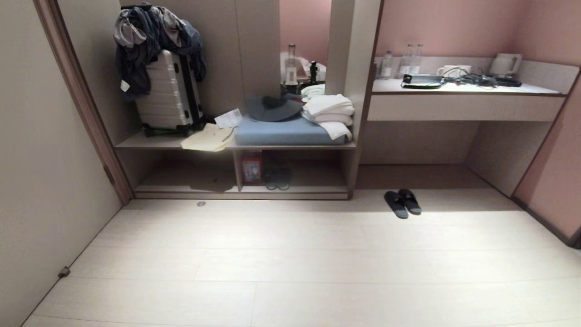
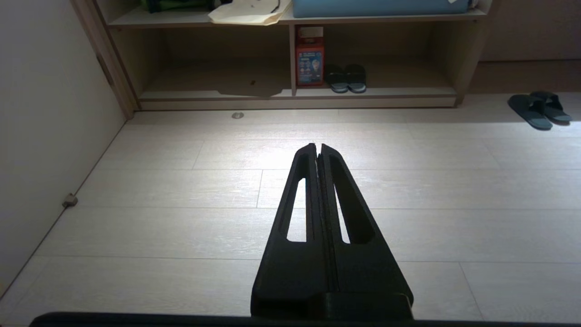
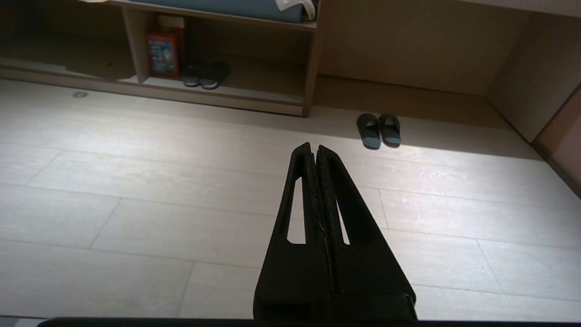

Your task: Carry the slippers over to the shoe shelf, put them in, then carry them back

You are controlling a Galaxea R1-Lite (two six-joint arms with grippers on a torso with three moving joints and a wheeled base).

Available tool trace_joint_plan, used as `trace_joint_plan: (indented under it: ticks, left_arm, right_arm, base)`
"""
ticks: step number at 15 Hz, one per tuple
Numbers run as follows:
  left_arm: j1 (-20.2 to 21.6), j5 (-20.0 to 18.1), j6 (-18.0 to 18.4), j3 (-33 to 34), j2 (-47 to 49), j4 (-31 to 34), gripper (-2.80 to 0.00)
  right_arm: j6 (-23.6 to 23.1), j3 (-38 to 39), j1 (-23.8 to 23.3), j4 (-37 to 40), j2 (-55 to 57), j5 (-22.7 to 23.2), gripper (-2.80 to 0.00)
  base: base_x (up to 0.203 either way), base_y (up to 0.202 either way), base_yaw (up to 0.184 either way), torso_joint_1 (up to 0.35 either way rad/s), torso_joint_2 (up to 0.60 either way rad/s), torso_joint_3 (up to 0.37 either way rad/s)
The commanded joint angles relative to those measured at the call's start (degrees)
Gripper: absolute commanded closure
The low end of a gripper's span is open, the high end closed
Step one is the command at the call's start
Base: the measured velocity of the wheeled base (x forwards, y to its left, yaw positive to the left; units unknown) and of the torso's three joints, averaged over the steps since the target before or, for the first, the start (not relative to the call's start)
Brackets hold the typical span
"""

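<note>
Left wrist view: left claw (image 2: 318,146) pressed closed above bare floor, right claw (image 3: 313,146) likewise, both empty, level.

Both grippers were matte black plastic: the left gripper (image 2: 317,146) and the right gripper (image 3: 314,146) each had two long tapering fingers (image 2: 302,200) with a narrow slot cut through, rising from a broad black base
</note>
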Motion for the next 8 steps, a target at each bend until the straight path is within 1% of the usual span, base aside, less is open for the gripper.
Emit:
trace_joint_plan:
  ticks: [1,3,8]
  left_arm:
    - [0.0,0.01,-0.01,0.0,0.07,-0.01,0.0]
    - [0.0,0.01,0.08,0.0,0.07,-0.01,0.0]
    - [0.0,0.01,-0.01,0.0,0.07,-0.01,0.0]
  right_arm:
    - [0.1,0.07,-0.03,0.17,0.01,0.05,0.0]
    - [1.54,0.07,-0.03,0.31,0.01,0.16,0.0]
    - [1.19,-0.01,-0.03,0.15,0.01,0.19,0.0]
  base:
    - [0.0,0.0,0.0,0.0,0.0,0.0]
    - [0.0,0.0,0.0,0.0,0.0,0.0]
    - [0.0,0.0,0.0,0.0,0.0,0.0]
